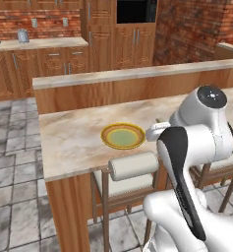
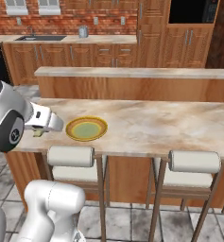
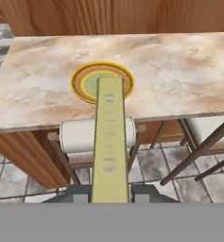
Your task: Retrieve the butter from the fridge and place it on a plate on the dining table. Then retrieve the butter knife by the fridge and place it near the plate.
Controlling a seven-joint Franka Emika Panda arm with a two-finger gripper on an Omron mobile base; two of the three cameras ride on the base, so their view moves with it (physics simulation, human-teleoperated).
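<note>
Jaws (image 3: 110,193) narrow, clamped on the butter (image 3: 109,142), a long pale yellow stick running up the centre of the hand view. Its far end overlaps the plate (image 3: 80,80), which sits on the marbled worktop (image 3: 179,71) near the front edge, above a cushioned stool (image 3: 78,134) at lower centre.
</note>
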